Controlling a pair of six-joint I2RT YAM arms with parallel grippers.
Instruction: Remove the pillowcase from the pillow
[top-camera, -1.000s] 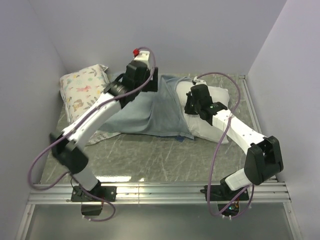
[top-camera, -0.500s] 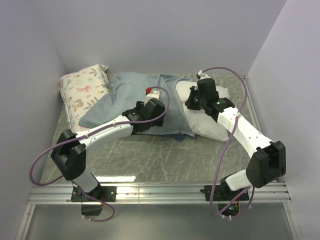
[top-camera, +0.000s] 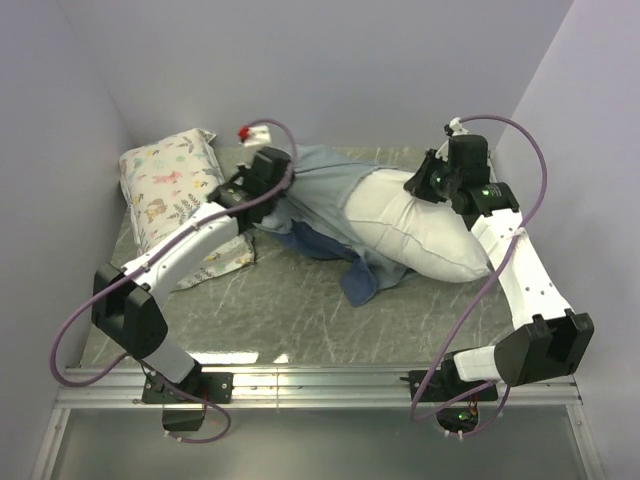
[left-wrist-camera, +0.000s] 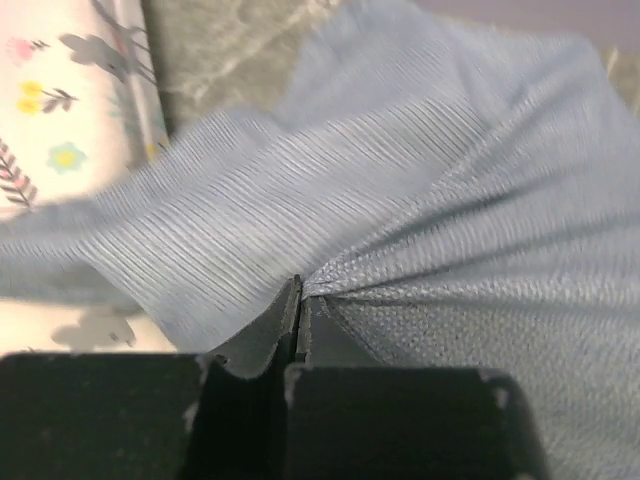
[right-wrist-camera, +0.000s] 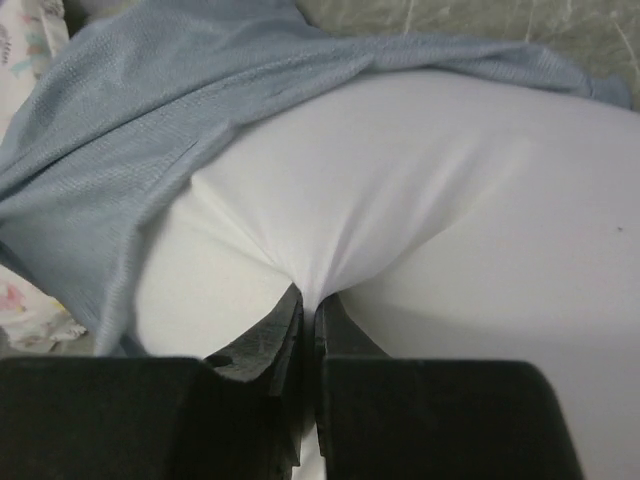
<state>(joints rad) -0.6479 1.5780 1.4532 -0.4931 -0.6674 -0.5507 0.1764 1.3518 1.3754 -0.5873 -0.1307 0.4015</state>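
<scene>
The pillow's (top-camera: 420, 225) left end is buried inside the pillowcase (top-camera: 325, 195), and its right end slips under the right arm (top-camera: 512, 252). From above, the tips of the left end effector (top-camera: 280, 192) and right end effector (top-camera: 418, 186) hide beneath their own housings. Close up, the floral pillow (left-wrist-camera: 40, 100) is blurry, cut by the left edge.

Two arms, matched pair.
- Left arm (top-camera: 190, 243): white link shells, black joint housings, black base bracket.
- Right arm (top-camera: 520, 270): same build.
- Purple cable (top-camera: 57, 352): looped along each arm, with a red tip (top-camera: 243, 131) on the left one.
- Left hand (left-wrist-camera: 302, 300) and right hand (right-wrist-camera: 308, 305): matte black, with flat tapered fingers.
</scene>
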